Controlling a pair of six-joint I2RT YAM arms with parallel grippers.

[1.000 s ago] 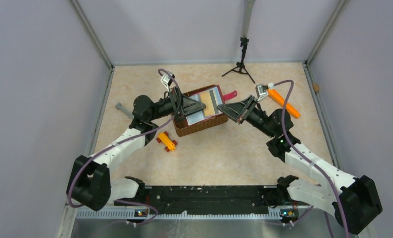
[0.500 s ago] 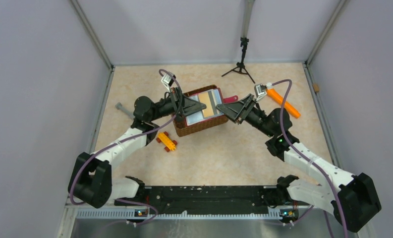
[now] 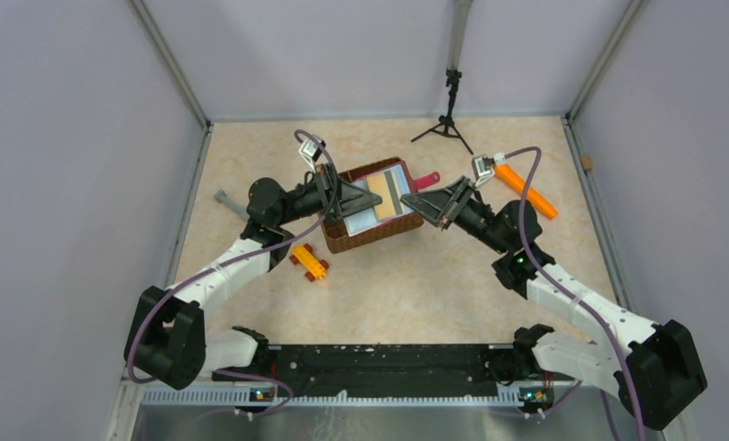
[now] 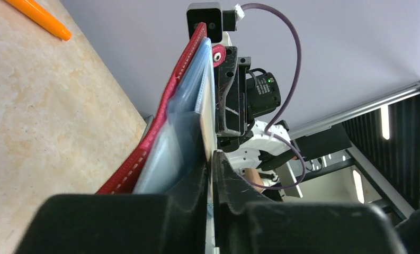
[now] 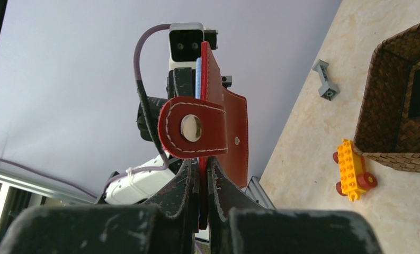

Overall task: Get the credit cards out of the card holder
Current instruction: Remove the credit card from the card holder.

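Two arms reach out from the near edge of the table (image 3: 415,285). A yellow toy car (image 3: 310,261) lies just beside the near left corner of a wicker basket (image 3: 365,237). Above the basket the red wallet (image 3: 370,217) is held open: the left gripper (image 4: 212,159) is pinched at the tan card inside it, the right gripper (image 5: 199,164) pinched tight on its right flap below the strap tab. A tan card (image 3: 370,184) and a dark card (image 3: 393,187) show in its pockets. Farther off are an orange pen (image 3: 526,191) and a tripod (image 3: 449,119).
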